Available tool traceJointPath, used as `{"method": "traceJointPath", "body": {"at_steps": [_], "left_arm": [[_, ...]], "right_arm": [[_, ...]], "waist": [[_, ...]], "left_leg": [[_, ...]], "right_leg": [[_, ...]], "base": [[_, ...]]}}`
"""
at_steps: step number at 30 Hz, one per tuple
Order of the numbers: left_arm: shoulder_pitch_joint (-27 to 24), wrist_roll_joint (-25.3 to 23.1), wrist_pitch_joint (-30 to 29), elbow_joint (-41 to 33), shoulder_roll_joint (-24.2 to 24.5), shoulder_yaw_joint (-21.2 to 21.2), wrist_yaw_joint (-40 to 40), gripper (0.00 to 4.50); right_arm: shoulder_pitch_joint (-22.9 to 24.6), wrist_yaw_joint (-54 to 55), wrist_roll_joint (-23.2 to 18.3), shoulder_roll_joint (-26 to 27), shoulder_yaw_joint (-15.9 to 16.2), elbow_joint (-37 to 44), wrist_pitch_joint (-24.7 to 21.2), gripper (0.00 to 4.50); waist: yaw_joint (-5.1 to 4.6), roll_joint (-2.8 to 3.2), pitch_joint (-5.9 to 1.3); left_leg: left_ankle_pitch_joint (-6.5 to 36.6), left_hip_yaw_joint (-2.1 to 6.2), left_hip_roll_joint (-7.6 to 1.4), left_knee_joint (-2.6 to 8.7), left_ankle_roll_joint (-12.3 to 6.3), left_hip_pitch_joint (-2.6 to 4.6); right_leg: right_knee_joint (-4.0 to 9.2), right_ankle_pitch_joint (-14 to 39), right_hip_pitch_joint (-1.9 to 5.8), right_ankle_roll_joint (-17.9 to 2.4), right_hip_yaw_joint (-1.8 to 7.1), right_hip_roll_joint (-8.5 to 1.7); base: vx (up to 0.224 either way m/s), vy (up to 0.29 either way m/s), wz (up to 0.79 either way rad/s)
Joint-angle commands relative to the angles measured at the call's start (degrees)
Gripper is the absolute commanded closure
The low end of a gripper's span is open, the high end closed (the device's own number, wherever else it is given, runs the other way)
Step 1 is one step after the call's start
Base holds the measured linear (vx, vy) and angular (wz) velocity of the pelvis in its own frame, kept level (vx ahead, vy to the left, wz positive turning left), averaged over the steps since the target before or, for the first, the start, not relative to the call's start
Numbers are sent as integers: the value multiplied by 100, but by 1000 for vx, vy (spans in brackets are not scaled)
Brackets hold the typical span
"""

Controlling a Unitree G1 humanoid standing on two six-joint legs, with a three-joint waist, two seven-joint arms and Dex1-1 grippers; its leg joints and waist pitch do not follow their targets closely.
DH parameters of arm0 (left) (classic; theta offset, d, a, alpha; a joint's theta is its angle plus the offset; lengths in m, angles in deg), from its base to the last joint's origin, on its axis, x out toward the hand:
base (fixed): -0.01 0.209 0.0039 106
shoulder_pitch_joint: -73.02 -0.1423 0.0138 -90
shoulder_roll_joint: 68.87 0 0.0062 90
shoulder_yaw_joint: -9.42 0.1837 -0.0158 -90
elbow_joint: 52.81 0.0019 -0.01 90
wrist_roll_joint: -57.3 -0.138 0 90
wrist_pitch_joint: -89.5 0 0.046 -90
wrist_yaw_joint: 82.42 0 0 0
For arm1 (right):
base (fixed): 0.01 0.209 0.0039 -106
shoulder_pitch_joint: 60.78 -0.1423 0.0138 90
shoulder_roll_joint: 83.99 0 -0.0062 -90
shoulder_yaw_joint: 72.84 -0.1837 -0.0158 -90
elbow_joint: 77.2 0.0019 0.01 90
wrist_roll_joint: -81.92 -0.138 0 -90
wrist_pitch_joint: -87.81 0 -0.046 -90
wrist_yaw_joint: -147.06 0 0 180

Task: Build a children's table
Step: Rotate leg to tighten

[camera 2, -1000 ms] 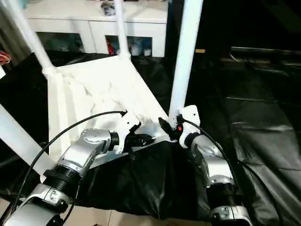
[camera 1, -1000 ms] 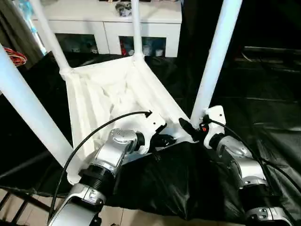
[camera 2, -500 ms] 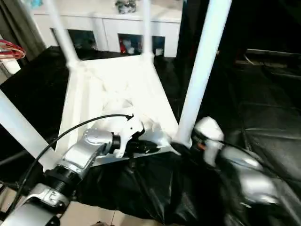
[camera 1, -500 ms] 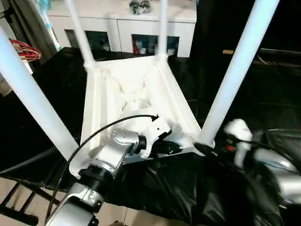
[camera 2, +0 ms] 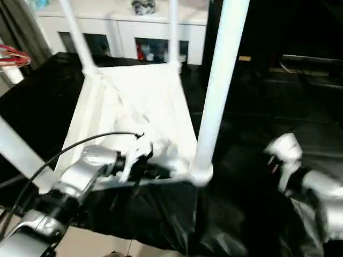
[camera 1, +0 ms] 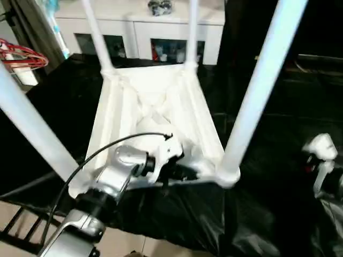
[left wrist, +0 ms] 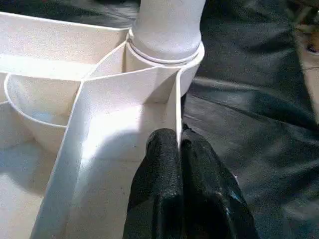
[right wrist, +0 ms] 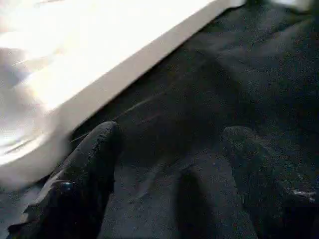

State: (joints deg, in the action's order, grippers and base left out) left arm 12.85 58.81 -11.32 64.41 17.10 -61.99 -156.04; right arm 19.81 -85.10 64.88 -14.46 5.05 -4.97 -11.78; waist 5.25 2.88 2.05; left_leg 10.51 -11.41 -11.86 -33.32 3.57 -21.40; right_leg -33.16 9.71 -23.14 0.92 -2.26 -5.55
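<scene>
Right gripper (right wrist: pixel 169 164) withdrawn from table (camera 1: pixel 155 101) (fingers spread); left gripper (left wrist: pixel 180 149) pinching rim.

A crumpled black plastic sheet (camera 1: pixel 278 160) covers the work surface, glossy where the light catches its folds; at the far side stands a white cabinet (camera 1: pixel 134 21) with glass-fronted compartments (camera 1: pixel 174 49) holding small coloured items too blurred to identify; a dark object (camera 1: pixel 159 6) sits on its top; a red wire basket (camera 1: pixel 21 55) shows at the left edge, beside a dark curtain (camera 1: pixel 27 27); pale floor tiles (camera 1: pixel 16 214) and a black metal frame (camera 1: pixel 21 235) appear at the lower left.
</scene>
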Motion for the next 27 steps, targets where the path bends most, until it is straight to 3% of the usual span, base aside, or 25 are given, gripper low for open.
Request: {"method": "traceJointPath", "body": {"at_steps": [1, 5, 11, 14, 18, 19, 20, 25, 27], "left_arm": [[4, 478, 346, -324, -115, 67, -469, 450], [-17, 543, 565, -320, -76, 204, -817, 450], [34, 704, 982, -59, -265, 214, -1329, 450], [59, 708, 1155, 31, -264, 233, -1384, 450], [117, 755, 1317, 227, -158, 209, -1615, 450], [110, 752, 1325, 229, -135, 203, -1662, 450], [105, 747, 1335, 231, -122, 202, -1692, 450], [94, 602, 1498, 317, -31, 201, -1569, 450], [19, 746, 1708, 337, -8, -124, -1215, 450]], "right_arm": [[-102, 379, 105, 120, -104, -116, -60, 94], [-214, 790, 159, 356, -80, -163, -63, 94], [-263, 1246, 238, 998, 160, 41, -3, 94], [-283, 1374, 258, 1075, 204, 31, 14, 94], [-286, 1564, 268, 1208, 210, 54, 49, 94], [-288, 1610, 290, 1233, 185, 45, 48, 94], [-289, 1639, 306, 1250, 167, 40, 45, 94], [-299, 1689, 304, 1278, 161, 37, 42, 94], [-342, 1916, 255, 1383, 144, 159, 12, 94]], "waist": [[-27, -168, -334], [-16, -166, -353], [-14, -170, -338], [1, -155, -348], [-43, -173, -345], [-58, -205, -338], [-59, -190, -337], [-79, -196, -329], [-77, -209, -328]], "left_leg": [[780, 16, -106, 322, -612, 76], [677, 6, -106, 297, -669, 61], [905, 2, -112, 324, -540, 71], [840, -10, -127, 318, -533, 85], [853, -4, -106, 316, -568, 45], [869, -8, -101, 317, -569, 31], [876, -1, -100, 321, -546, 31], [1000, -3, -112, 328, -454, 55], [1003, -2, -114, 327, -444, 52]], "right_leg": [[335, 1139, 236, -1346, 101, -174], [281, 809, 251, -1418, 97, -168], [313, 1212, 227, -1336, 102, -189], [296, 971, 212, -1425, 112, -180], [277, 981, 249, -1338, 98, -195], [281, 1035, 256, -1319, 97, -196], [291, 1164, 256, -1277, 99, -208], [308, 1366, 232, -1216, 107, -201], [300, 1330, 229, -1222, 107, -203]], "base": [[0, 0, 0], [0, 0, 0], [0, 0, 0], [0, 0, 0], [0, 0, 0], [0, 0, 0], [0, 0, 0], [0, 0, 0], [0, 0, 0]]}}
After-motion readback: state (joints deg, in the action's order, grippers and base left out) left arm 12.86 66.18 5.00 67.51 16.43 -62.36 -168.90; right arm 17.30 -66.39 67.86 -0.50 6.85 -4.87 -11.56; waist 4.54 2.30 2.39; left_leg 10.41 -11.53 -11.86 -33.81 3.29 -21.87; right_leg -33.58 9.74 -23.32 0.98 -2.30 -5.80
